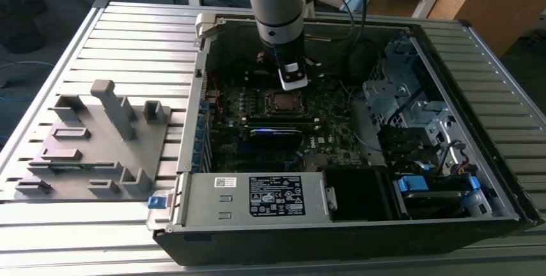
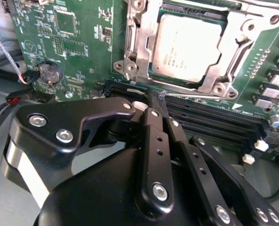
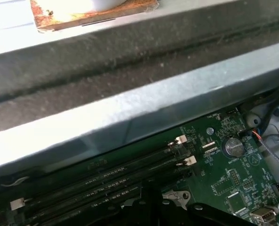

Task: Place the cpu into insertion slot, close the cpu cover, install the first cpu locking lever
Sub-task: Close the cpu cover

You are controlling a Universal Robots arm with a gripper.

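Your jaws are clenched, empty, just above the memory slots [image 2: 210, 117] beside the socket [image 2: 122, 66]. The cpu [image 2: 186, 47] sits in the socket, upper right in the second wrist view, with the cpu cover [image 2: 141, 44] lying flat around it.

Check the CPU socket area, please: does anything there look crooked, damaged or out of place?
Nothing stands out. The cpu lies flat and square, and the cpu cover lies evenly around it, with no visible tilt or damage.
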